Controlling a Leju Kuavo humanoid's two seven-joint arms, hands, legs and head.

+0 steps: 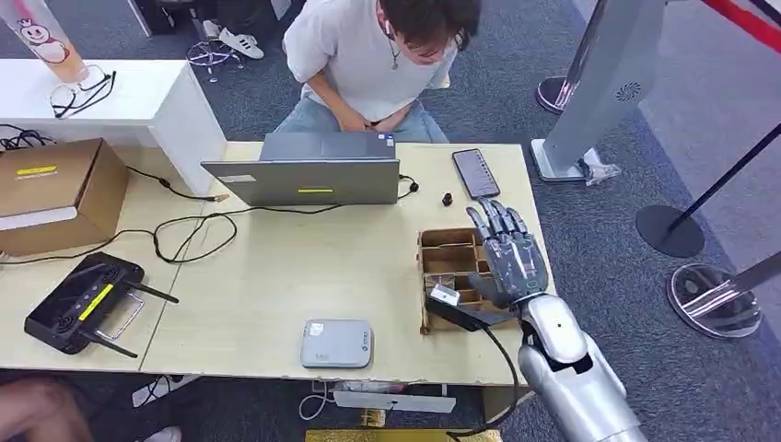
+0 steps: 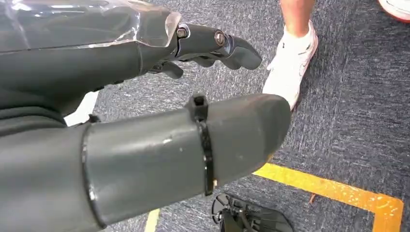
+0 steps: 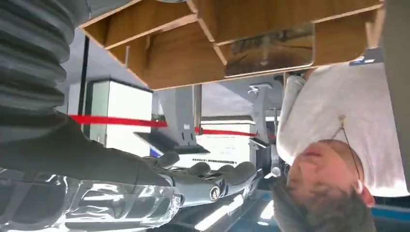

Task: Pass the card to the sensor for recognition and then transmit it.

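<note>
A wooden box [image 1: 448,260] with several compartments stands at the table's right side. My right hand [image 1: 505,250] hovers above its right half, fingers stretched out and apart, holding nothing. In the right wrist view a glossy brownish card [image 3: 270,48] lies in one compartment of the box [image 3: 169,58], apart from my fingers [image 3: 217,181]. A flat grey sensor pad [image 1: 336,343] lies near the table's front edge, left of the box. My left hand [image 2: 212,43] hangs over the carpet with loosely bent fingers and nothing in it.
A person in a white shirt [image 1: 368,46] sits behind an open laptop [image 1: 313,170] at the far edge. A phone [image 1: 475,172] lies beyond the box. At the left are a black controller [image 1: 83,304], cables and a cardboard box [image 1: 55,189]. Stanchions stand right of the table.
</note>
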